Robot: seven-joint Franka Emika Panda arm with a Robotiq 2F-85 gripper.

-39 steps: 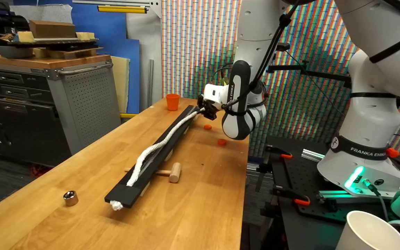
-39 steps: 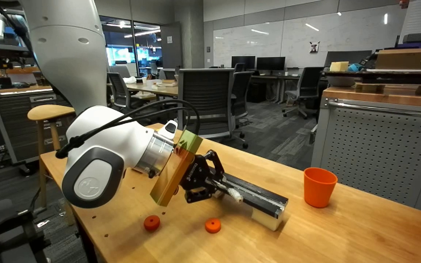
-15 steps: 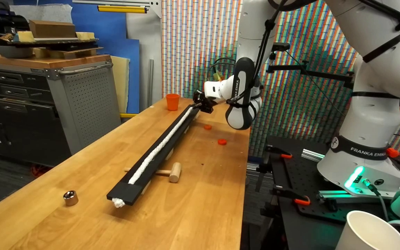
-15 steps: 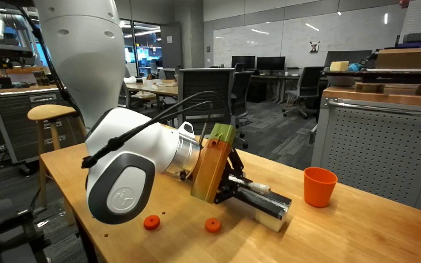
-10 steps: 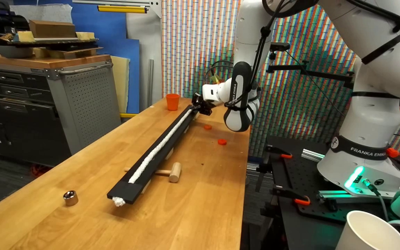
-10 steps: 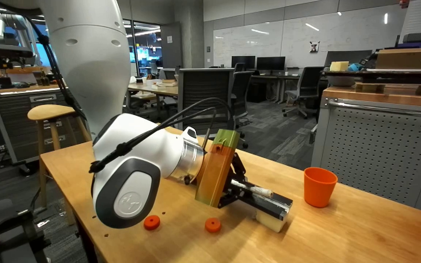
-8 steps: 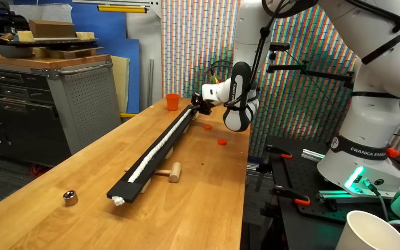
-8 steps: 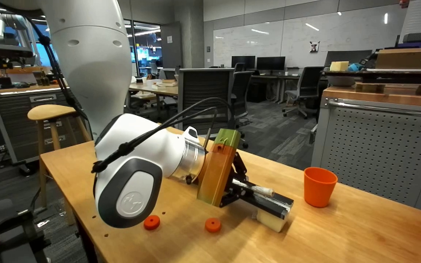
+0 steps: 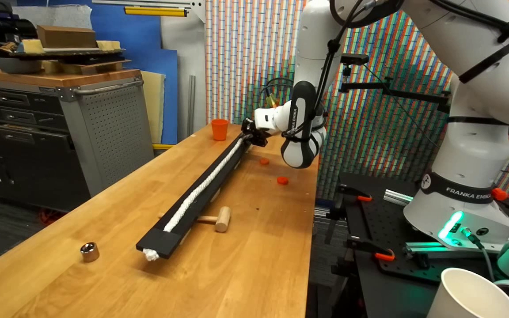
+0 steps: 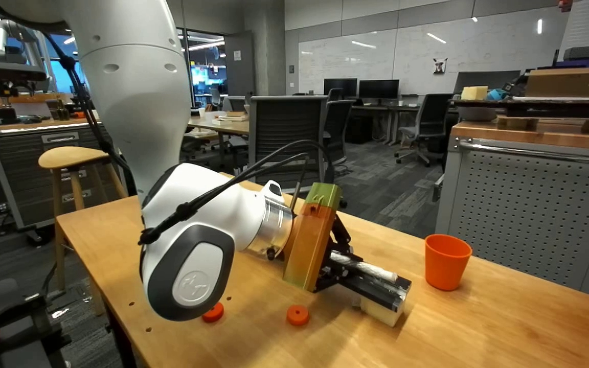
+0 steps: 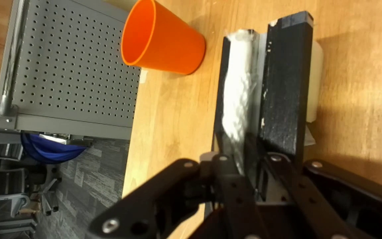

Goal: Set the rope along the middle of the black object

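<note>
As the wrist view shows, the claw sits near one end of the black bar, its fingers drawn close together with the rope pinched between them. A free length of the rope projects past the fingers and ends about level with the end of the bar; it runs nearer one wall of the channel, with a grey strip exposed beside it. Whether this free length touches the channel floor cannot be told. Seen in an exterior view, the rope extends from the claw along the bar, between its two long edges, bends slightly, and reaches a flat black cover at the opposite end, where a white tuft protrudes. The bar is raised above the table on pale blocks; a wooden mallet lies with its handle crossing beneath the bar, and a metallic cylinder stands well apart. Two orange discs lie on the same side of the bar as the arm. An orange cup stands upright near the same end as the claw, on the opposite side. An orange-and-green block on the wrist hides part of the claw in an exterior view.
</note>
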